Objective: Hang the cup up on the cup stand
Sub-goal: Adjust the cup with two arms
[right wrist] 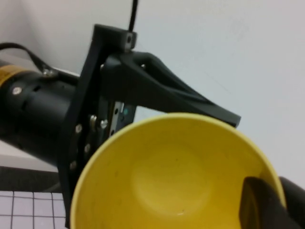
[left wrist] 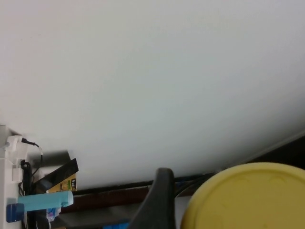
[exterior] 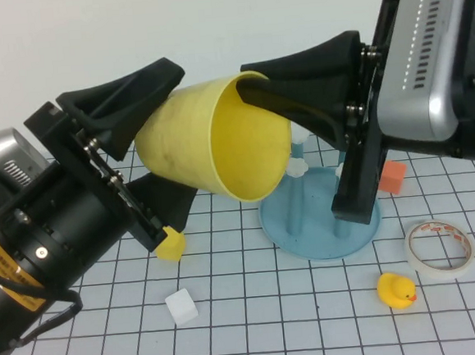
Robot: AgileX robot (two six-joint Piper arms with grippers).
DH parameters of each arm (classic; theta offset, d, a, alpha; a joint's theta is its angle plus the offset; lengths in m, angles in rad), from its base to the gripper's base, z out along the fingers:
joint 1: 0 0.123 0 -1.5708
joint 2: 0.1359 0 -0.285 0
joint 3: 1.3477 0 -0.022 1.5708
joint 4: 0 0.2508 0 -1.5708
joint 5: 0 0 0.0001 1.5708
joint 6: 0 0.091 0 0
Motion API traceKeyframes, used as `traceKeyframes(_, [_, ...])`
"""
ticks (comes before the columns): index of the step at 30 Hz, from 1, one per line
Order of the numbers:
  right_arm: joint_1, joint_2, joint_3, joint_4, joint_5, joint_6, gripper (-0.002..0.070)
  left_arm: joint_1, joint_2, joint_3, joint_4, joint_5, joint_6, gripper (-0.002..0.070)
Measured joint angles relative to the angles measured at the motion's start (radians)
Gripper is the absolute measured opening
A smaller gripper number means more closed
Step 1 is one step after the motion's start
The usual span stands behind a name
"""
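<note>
The yellow cup (exterior: 218,138) hangs in the air on its side, its mouth turned toward the right arm. My right gripper (exterior: 250,82) is shut on the cup's rim, one finger inside and one outside (right wrist: 274,200). My left gripper (exterior: 180,133) is open and straddles the cup's base end. In the left wrist view one of its fingers (left wrist: 159,200) stands apart from the cup's bottom (left wrist: 248,200). The blue cup stand (exterior: 308,234) sits on the table below and behind the cup, partly hidden by it and by the right gripper.
On the gridded table lie a small yellow cube (exterior: 170,244), a white cube (exterior: 182,306), an orange cube (exterior: 392,177), a yellow rubber duck (exterior: 396,290) and a white tape roll (exterior: 439,248) to the right of the stand.
</note>
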Motion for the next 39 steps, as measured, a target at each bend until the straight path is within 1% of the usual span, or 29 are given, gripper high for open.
traceKeyframes(11, [0.000,0.027,0.000,0.000,0.018,-0.160,0.0016,0.000,0.000,0.000,-0.023,0.025,0.033,0.0692])
traceKeyframes(16, [0.000,0.057,0.000,0.005,0.027,-0.201,0.0016,0.000,0.003,0.000,-0.023,0.040,0.038,0.0692])
traceKeyframes(30, [0.002,0.079,-0.019,0.003,-0.006,-0.230,0.0016,0.000,0.004,0.000,-0.032,0.064,0.082,0.0692])
traceKeyframes(39, [0.002,0.081,-0.019,0.003,-0.010,-0.230,0.0016,0.000,0.004,0.000,-0.075,0.064,0.128,0.0692])
